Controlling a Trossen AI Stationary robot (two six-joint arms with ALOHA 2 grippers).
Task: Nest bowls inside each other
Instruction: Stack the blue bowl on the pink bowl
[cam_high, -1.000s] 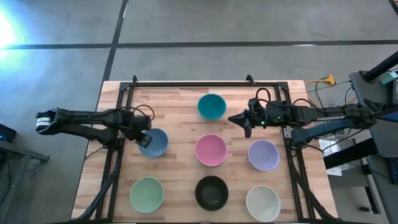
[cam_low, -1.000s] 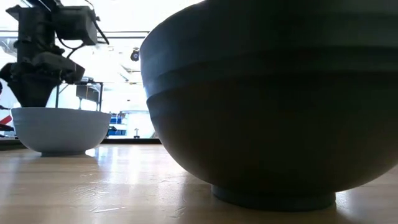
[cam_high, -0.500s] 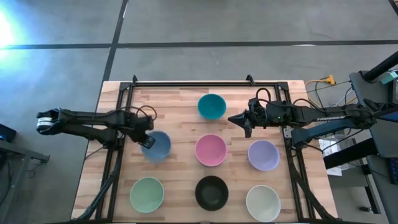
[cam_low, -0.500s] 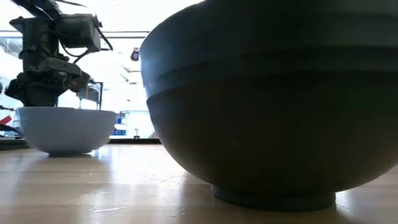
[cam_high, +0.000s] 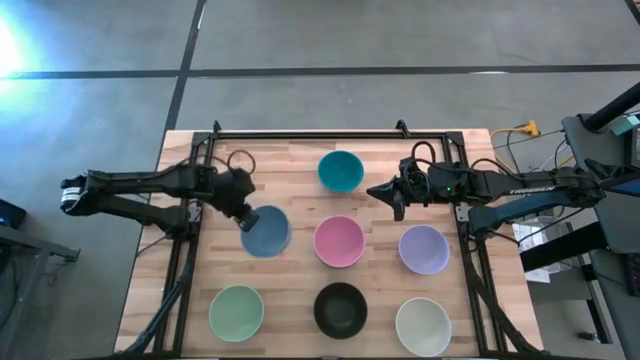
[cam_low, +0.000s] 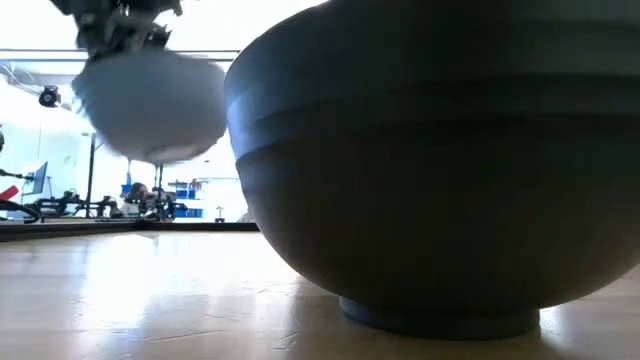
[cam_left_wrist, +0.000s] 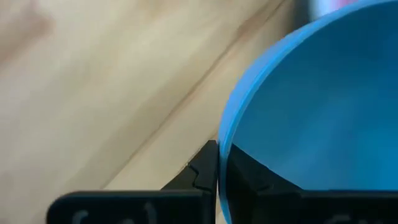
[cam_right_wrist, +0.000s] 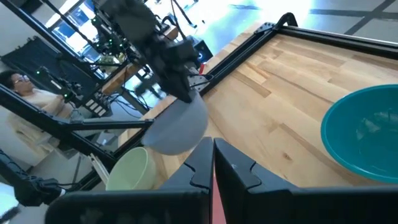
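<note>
My left gripper (cam_high: 246, 214) is shut on the blue bowl (cam_high: 267, 232), which hangs above the table left of the pink bowl (cam_high: 339, 241). In the low view this bowl (cam_low: 150, 100) floats well above the tabletop. The teal bowl (cam_high: 340, 171) rests on its base at the far middle. The lavender bowl (cam_high: 424, 250), pale green bowl (cam_high: 236, 311), black bowl (cam_high: 341, 310) and white bowl (cam_high: 423, 326) also stand on their bases. My right gripper (cam_high: 393, 197) hovers shut beside the teal bowl, holding nothing. My left gripper pinches the blue bowl's rim (cam_left_wrist: 222, 146) on its far-left side, one finger (cam_left_wrist: 249, 177) inside the bowl and one finger (cam_left_wrist: 204, 173) outside. The fingers slant down from the table's left. The bowl hangs tilted below them, clear of the table.
A black metal frame (cam_high: 310, 133) runs along the table's far edge and down both sides. The black bowl (cam_low: 440, 170) fills most of the low view. A person (cam_right_wrist: 22, 87) sits in the room beyond the table.
My left gripper has shut on the blue bowl's rim and lifted the bowl off the table. It has carried the bowl a little toward the pink bowl, and the bowl now hangs tilted. My right gripper has kept still.
</note>
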